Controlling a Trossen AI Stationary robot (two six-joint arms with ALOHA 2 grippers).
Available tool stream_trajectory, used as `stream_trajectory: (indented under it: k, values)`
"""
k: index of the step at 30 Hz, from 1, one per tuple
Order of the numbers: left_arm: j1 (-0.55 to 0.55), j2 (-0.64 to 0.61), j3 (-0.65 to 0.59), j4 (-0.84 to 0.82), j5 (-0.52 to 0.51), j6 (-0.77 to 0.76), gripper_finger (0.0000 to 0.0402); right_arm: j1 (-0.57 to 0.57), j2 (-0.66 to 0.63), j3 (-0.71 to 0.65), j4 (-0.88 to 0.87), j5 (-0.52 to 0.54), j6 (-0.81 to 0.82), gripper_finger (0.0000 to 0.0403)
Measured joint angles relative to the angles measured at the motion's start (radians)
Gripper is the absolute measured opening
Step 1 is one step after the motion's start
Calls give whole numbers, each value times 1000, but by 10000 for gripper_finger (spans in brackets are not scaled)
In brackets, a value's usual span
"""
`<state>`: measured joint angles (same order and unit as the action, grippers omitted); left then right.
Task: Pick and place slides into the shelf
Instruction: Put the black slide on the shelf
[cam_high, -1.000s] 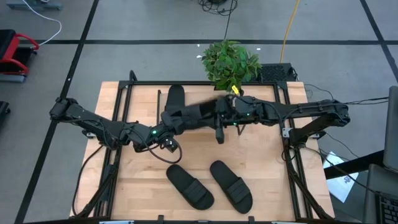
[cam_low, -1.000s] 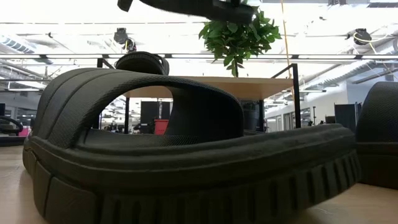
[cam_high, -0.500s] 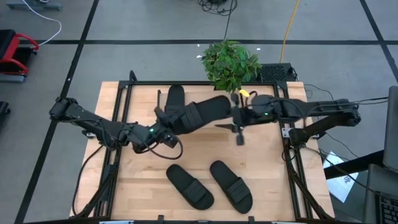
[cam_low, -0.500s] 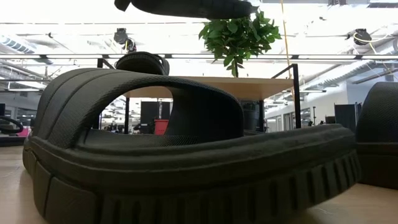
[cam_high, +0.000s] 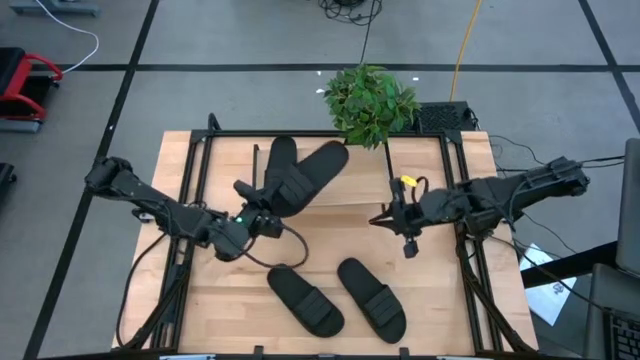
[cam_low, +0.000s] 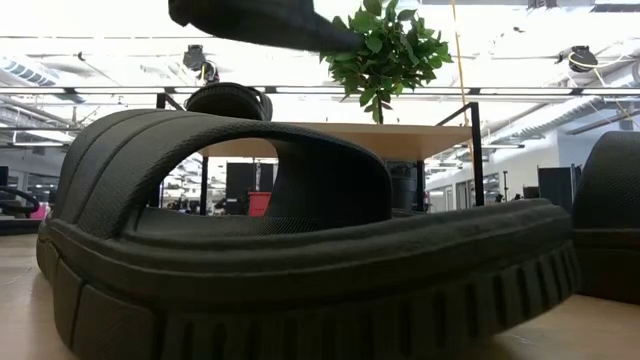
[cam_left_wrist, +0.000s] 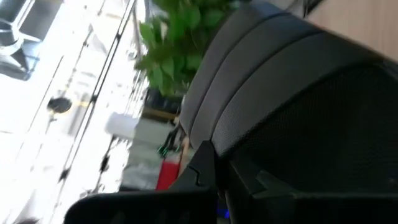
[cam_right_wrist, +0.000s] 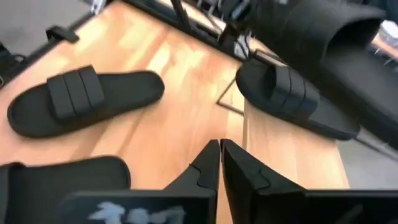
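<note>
Wood shelf (cam_high: 425, 165): a low rack at the back of the table; one slide (cam_high: 281, 160) already lies on it.
Held slide (cam_high: 308, 178): up in the air over the shelf, partly above the first slide, clamped in the left gripper (cam_high: 262, 197) by one end.
Risk: it may land on top of the first slide or tip off the shelf front edge, because the grip is at one end only.
Other slides (cam_high: 304, 298) (cam_high: 371, 297): on the table in front of the shelf.
Right gripper (cam_high: 408, 247): fingers together, empty, in front of the shelf.
Change: earlier the right gripper was also at the held slide; now it has let go and pulled back, and the slide has turned toward the first one.
</note>
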<state>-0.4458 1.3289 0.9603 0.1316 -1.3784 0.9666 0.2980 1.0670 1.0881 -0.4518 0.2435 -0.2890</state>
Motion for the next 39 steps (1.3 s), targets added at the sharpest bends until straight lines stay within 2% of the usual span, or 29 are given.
stream_trajectory:
  k: [7, 13, 21, 26, 28, 31, 33, 36, 39]
  values:
    - [-35, 157, 165, -1, -57, -113, 0, 52, -141, -245, 218, 4, -3, 1]
    - [-60, 255, 316, -68, -73, -227, 0, 112, -239, -380, 286, 119, 48, 0]
    - [-92, 290, 359, -217, -74, -414, 0, 202, -335, -462, 351, 180, 60, 0]
    - [-116, 290, 360, -303, -57, -558, 0, 262, -375, -504, 309, 172, -18, 0]
    - [-115, 288, 360, -380, -2, -666, 0, 278, -397, -525, 316, 173, -13, 0]
    - [-97, 275, 360, -530, 200, -856, 0, 291, -431, -544, 344, 176, 7, 0]
    - [-78, 273, 360, -593, 246, -943, 0, 295, -450, -555, 349, 175, 13, 0]
    - [-50, 271, 360, -668, 276, -1003, 0, 294, -467, -566, 356, 175, 11, 0]
    - [-15, 271, 360, -655, 467, -1018, 0, 294, -474, -569, 355, 175, 8, 0]
